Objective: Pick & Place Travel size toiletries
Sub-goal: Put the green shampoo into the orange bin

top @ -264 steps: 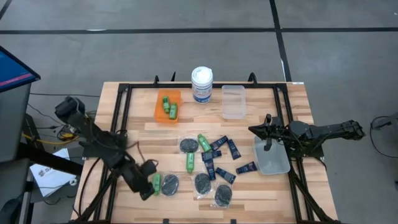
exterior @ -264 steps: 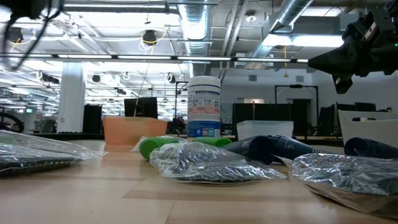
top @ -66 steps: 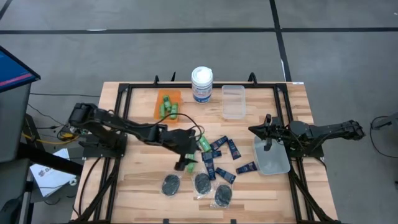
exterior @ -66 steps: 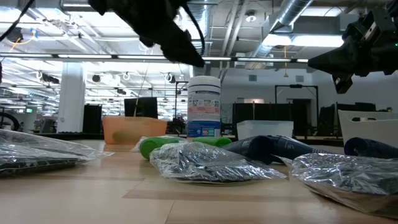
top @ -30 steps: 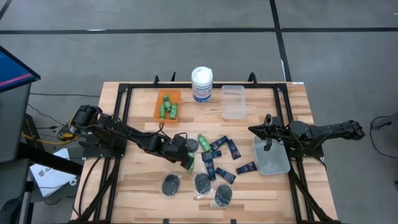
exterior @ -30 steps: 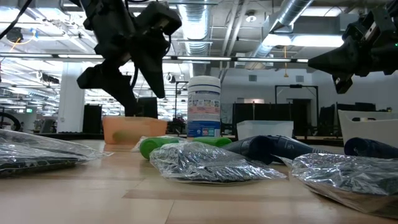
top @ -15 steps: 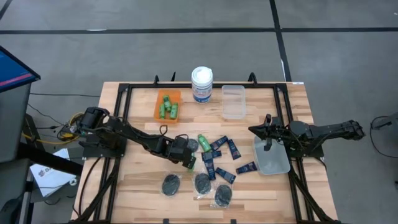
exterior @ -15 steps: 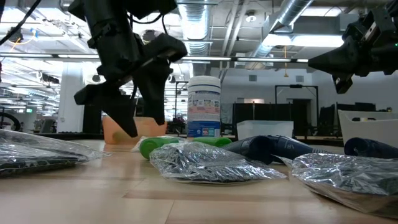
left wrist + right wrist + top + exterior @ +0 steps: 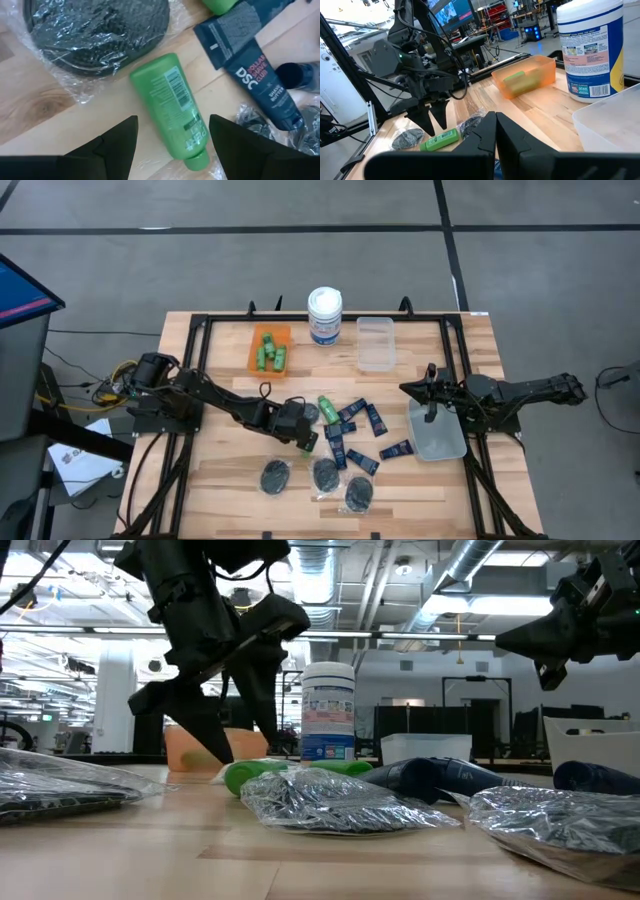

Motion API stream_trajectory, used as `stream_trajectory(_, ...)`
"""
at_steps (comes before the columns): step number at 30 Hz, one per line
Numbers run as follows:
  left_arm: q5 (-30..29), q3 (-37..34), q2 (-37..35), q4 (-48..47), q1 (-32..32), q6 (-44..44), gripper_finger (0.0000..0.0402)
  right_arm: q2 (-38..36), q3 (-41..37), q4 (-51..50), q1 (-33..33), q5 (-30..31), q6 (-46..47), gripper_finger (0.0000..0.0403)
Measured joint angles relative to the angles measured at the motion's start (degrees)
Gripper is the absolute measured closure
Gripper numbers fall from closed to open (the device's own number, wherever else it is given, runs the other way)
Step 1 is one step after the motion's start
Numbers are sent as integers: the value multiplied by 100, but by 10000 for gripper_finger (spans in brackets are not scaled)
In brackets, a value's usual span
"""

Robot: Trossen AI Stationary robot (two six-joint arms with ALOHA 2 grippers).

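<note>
A bright green bottle (image 9: 172, 112) lies on its side on the wood, also seen in the high view (image 9: 306, 440) and the low view (image 9: 250, 777). My left gripper (image 9: 172, 150) hangs open just above it, pointing steeply down, one finger on each side of the bottle and clear of it. More toiletries lie nearby: another green bottle (image 9: 327, 408), navy tubes (image 9: 360, 422) and black discs in clear packets (image 9: 325, 473). Green bottles lie in the orange bin (image 9: 270, 350). My right gripper (image 9: 407, 389) waits shut at the table's right.
A white canister (image 9: 324, 315) stands at the far edge, with a clear bin (image 9: 375, 342) beside it. A second clear bin (image 9: 437, 432) sits under the right arm. One packeted disc (image 9: 95, 35) lies right beside the green bottle. Bare wood lies at the table's near left.
My left gripper has come down toward the lying green bottle, staying open, so that its fingers now stand either side of it. The bottle has not moved, but another green bottle has gone from the wood into the orange bin.
</note>
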Motion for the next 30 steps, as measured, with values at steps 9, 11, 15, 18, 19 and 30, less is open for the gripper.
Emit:
stream_trajectory(9,12,2,-28,254,26,-5,160,0,1,0,-1,0,0,403)
stream_trajectory(11,88,0,-61,260,39,2,160,-1,0,0,-1,0,1,403)
stream_trajectory(15,98,2,-70,372,41,-21,160,-1,0,1,-1,0,-1,403)
stream_trajectory(18,337,2,-70,381,79,-190,160,-1,1,1,1,0,1,403)
stream_trajectory(19,459,2,-70,381,91,-196,160,0,0,1,1,0,0,403)
stream_trajectory(30,1578,11,-70,473,227,-231,105,0,1,2,0,0,1,403)
